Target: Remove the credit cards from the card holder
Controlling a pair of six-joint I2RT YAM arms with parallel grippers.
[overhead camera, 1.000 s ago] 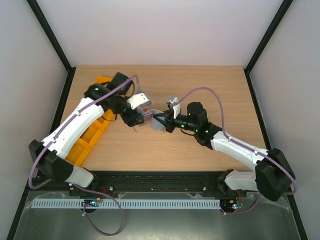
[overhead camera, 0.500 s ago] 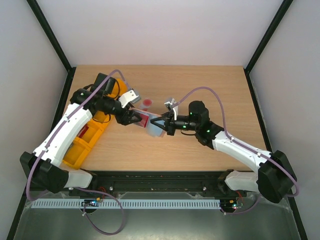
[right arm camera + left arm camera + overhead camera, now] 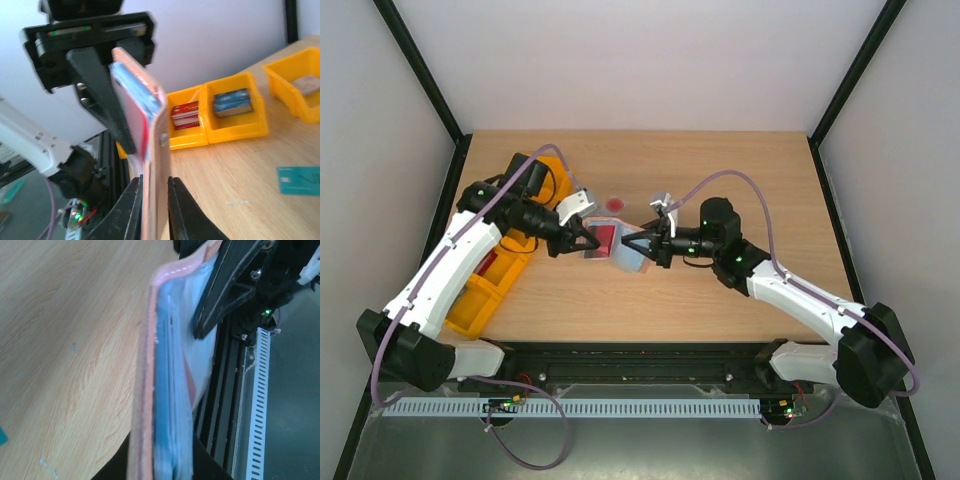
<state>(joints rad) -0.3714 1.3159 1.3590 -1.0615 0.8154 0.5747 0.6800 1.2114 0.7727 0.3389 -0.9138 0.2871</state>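
The card holder (image 3: pixel 623 257) hangs above the table between both arms, reddish-brown outside and grey-blue inside. My left gripper (image 3: pixel 588 241) is shut on its left edge; in the left wrist view the holder (image 3: pixel 165 390) runs edge-on up from between the dark jaws. My right gripper (image 3: pixel 642 243) grips the opposite edge, its two fingers pressed on either side of the holder (image 3: pixel 152 165). A pale credit card with a red round mark (image 3: pixel 614 205) lies on the table just behind the holder. A teal-green credit card (image 3: pixel 300 180) lies flat on the wood to the right in the right wrist view.
Orange plastic bins (image 3: pixel 490 285) stand along the table's left side under my left arm; in the right wrist view these bins (image 3: pixel 235 125) hold stacks of cards. The black frame rail (image 3: pixel 640 355) runs along the near edge.
My left gripper closed on the holder's left edge. The right arm stayed put, its jaws easing slightly.
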